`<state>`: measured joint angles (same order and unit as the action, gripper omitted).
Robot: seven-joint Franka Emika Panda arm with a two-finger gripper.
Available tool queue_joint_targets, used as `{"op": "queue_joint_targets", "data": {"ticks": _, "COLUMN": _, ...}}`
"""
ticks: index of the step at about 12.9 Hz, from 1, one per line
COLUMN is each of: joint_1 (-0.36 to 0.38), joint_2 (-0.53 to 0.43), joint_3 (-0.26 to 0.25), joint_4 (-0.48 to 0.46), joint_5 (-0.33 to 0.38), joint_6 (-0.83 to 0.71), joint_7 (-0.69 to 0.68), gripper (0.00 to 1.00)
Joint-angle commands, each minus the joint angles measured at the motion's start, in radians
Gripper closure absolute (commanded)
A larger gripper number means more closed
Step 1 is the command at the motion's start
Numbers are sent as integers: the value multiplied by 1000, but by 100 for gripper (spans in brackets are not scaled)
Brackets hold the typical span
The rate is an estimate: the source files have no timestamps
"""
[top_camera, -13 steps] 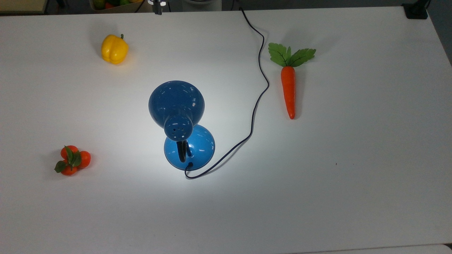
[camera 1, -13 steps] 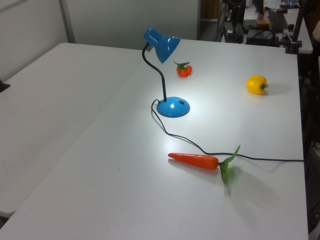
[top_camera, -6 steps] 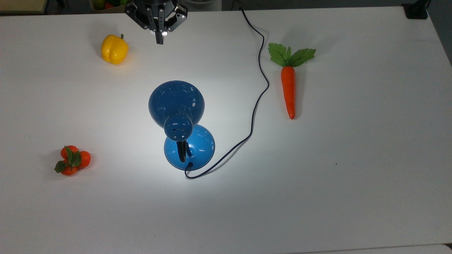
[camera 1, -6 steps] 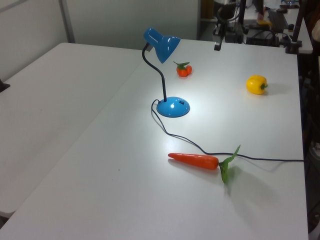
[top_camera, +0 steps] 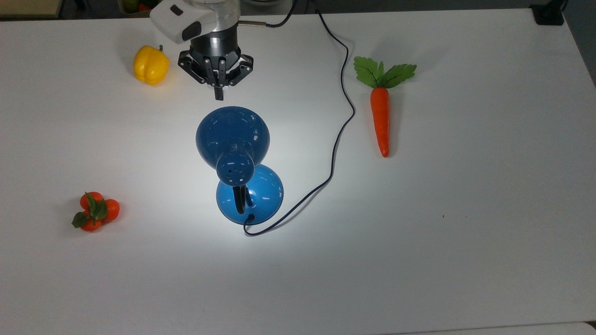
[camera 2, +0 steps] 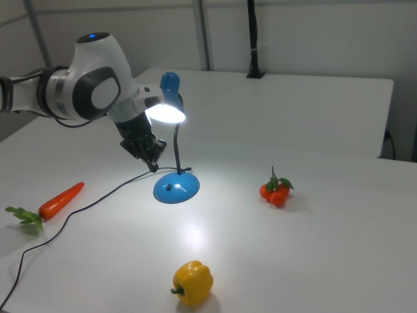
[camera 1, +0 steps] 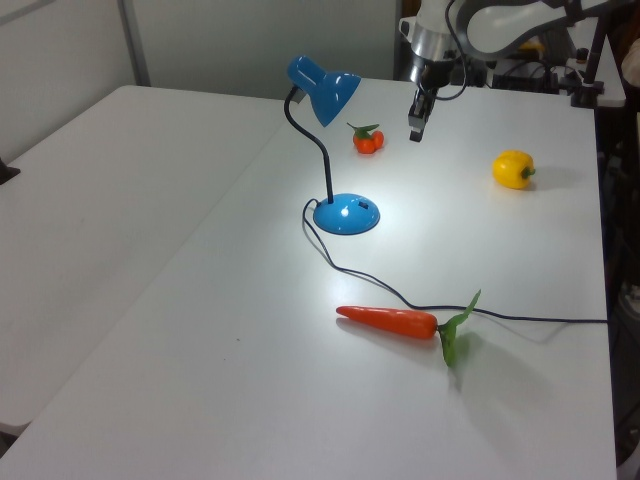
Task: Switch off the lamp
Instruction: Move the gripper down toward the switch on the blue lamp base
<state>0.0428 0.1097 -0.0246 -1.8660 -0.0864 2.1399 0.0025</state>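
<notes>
Glossy blue desk lamp [top_camera: 233,139] with domed shade and black bendy neck stands mid-table, lit. In the top view its shade leans off the round base toward the top edge. The arm's black two-finger gripper [top_camera: 218,95], fingers pressed together, hovers just beyond the shade.

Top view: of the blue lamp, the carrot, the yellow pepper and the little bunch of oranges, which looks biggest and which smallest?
1. The lamp, by far.
2. The carrot, leaves included.
3. The yellow pepper and the bunch of oranges look about alike; I would not rank them.
</notes>
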Motion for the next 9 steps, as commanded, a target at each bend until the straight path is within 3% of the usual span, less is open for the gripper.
{"op": "queue_joint_targets", "data": {"ticks": 1, "joint_1": 8, "joint_2": 59, "joint_3": -5, "joint_4": -28, "joint_5": 19, "joint_6": 124, "joint_7": 1, "gripper": 100}}
{"op": "queue_joint_targets", "data": {"ticks": 9, "joint_1": 46, "joint_2": 221, "joint_3": -2, "joint_4": -42, "joint_5": 19, "joint_6": 420, "joint_7": 94, "gripper": 100}}
